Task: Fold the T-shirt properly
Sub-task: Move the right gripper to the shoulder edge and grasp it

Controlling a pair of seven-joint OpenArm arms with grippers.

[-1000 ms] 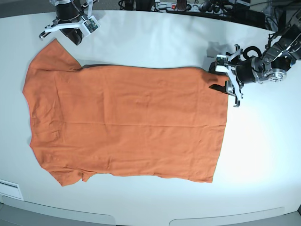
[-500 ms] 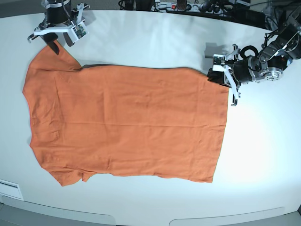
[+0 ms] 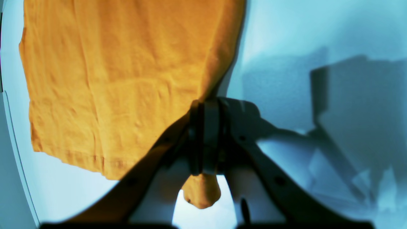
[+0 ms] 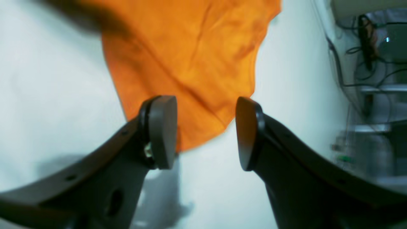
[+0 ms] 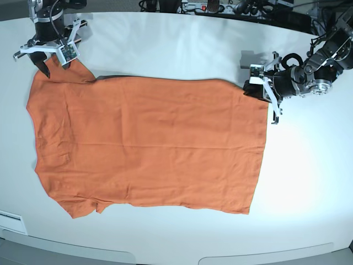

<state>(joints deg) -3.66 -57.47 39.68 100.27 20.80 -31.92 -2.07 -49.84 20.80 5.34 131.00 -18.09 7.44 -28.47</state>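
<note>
The orange T-shirt [image 5: 149,143] lies spread flat on the white table [image 5: 182,49], sleeves at the left and hem at the right. My left gripper [image 5: 251,91] is at the hem's far right corner. In the left wrist view that gripper [image 3: 206,136] is shut on the T-shirt [image 3: 120,79], and a small tuft of fabric pokes out behind the jaws. My right gripper [image 5: 53,65] hovers at the far left sleeve. The right wrist view shows it [image 4: 205,133] open, with the sleeve [image 4: 190,63] just beyond and between its fingers [image 4: 162,130].
A power strip and cables [image 5: 209,6] run along the table's back edge. More cables and gear [image 4: 365,47] stand off the table beside the left arm. A white label [image 5: 11,221] sits at the front left corner.
The right arm has swung left and down from the back edge to the far sleeve. The left gripper has closed on the hem corner.
</note>
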